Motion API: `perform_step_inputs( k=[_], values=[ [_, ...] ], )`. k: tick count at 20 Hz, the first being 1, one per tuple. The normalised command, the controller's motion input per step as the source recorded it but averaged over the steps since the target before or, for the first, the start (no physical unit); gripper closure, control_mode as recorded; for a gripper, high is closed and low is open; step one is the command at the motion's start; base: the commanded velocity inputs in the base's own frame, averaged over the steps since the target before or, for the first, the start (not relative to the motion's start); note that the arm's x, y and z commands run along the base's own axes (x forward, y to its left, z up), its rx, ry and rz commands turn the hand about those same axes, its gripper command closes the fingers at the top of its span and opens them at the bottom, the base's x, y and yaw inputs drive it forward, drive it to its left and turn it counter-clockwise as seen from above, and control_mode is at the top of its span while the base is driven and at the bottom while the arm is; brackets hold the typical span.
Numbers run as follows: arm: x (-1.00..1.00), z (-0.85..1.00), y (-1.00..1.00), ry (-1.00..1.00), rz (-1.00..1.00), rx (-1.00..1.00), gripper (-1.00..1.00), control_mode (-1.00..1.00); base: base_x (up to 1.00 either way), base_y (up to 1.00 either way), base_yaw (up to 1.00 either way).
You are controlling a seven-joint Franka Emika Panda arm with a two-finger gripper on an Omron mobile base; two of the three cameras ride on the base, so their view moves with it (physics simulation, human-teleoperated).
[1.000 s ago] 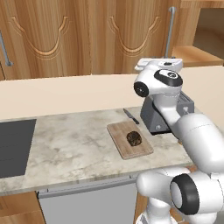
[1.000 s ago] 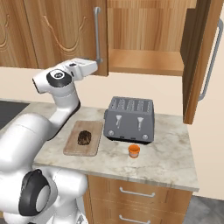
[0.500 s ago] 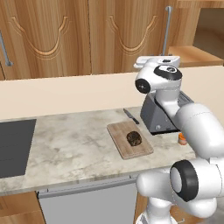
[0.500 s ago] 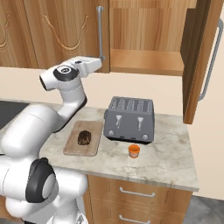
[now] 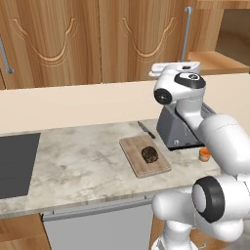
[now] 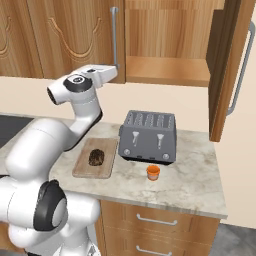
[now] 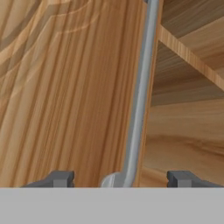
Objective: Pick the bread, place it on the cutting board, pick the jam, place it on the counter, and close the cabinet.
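Note:
The bread (image 5: pixel 150 154) (image 6: pixel 96 157), a dark lumpy ball, lies on the wooden cutting board (image 5: pixel 132 146) (image 6: pixel 82 170). The small orange jam (image 5: pixel 204 155) (image 6: pixel 153 172) stands on the marbled counter (image 5: pixel 83 161) (image 6: pixel 190 175) in front of the toaster. The cabinet (image 5: pixel 132 39) (image 6: pixel 65 35) has its right door (image 6: pixel 232 65) swung open. My gripper (image 5: pixel 188 64) (image 6: pixel 114 69) (image 7: pixel 120 177) is raised at the lower end of the closed door's grey bar handle (image 7: pixel 140 96) (image 6: pixel 114 35). It is open, its fingertips (image 7: pixel 61 178) on either side of the bar and clear of it.
A grey toaster (image 5: pixel 180 129) (image 6: pixel 148 135) stands right of the board. A knife (image 5: pixel 145 129) lies behind the board. A dark cooktop (image 5: pixel 14 163) is set in the counter's left end. The open cabinet's shelf (image 6: pixel 165 70) is bare.
The hand has moved only slightly at the cabinet handle. Its jaws are wide open. Bread and jam have not moved.

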Motion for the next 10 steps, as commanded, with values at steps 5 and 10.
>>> perform_step_inputs(
  k=[5,10],
  values=[
    [-0.08,0.00,-0.03,0.00,0.03,0.00,-1.00,-1.00,0.00,0.00,0.00],
    [-0.23,0.00,-0.02,0.00,0.01,0.00,-1.00,-1.00,0.00,0.00,0.00]
  ],
)
